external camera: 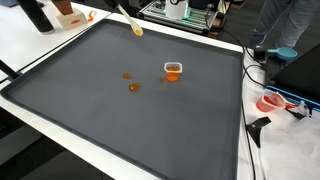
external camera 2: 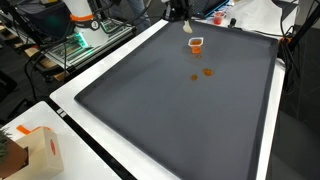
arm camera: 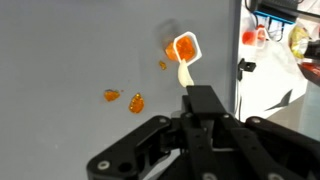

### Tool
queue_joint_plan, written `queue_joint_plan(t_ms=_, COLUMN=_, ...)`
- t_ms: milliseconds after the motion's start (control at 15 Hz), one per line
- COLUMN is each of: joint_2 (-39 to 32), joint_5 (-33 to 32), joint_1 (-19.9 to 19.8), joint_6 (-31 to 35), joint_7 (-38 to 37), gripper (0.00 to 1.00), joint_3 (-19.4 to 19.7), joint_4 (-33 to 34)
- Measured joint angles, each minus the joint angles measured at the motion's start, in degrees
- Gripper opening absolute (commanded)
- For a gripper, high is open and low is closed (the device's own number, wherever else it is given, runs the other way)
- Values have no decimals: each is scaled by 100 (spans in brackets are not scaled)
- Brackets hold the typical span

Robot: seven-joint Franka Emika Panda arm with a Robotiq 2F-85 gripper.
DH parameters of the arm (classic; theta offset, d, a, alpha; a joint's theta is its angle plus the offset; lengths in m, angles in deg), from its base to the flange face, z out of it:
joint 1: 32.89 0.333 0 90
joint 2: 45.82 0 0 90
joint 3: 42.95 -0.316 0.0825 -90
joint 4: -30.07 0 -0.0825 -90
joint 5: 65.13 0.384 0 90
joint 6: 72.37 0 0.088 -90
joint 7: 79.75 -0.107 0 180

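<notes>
A small white cup (arm camera: 184,47) of orange stuff stands on the dark grey mat (external camera: 90,100), also seen in both exterior views as the cup (external camera: 173,70) (external camera 2: 196,43). Orange blobs (arm camera: 136,103) (external camera: 134,87) (external camera 2: 208,72) lie on the mat a short way from it. My gripper (arm camera: 200,98) hovers above the mat, shut on a pale spoon (arm camera: 185,74) whose tip points at the cup. In an exterior view the spoon (external camera: 133,24) hangs high over the mat's far edge, its tip orange. The gripper body is mostly cut off in both exterior views.
The mat is bordered by a white table edge (external camera: 60,140). A person (external camera: 290,30) and a red-and-white object (external camera: 272,102) are beside the table. A cardboard box (external camera 2: 35,150) sits at one corner, and an equipment rack (external camera 2: 80,45) stands alongside.
</notes>
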Motion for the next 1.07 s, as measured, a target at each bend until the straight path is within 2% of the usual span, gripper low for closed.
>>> queue_joint_plan(t_ms=400, joint_2=134, joint_5=-1326, joint_1=323, joint_6=573, joint_7=-877, gripper=3, joint_3=-195, joint_4=-202)
queue_joint_plan(t_ms=1067, joint_2=267, joint_5=-2864, joint_1=755, joint_6=903, joint_7=-2006, gripper=3, joint_3=-501, joint_4=-326)
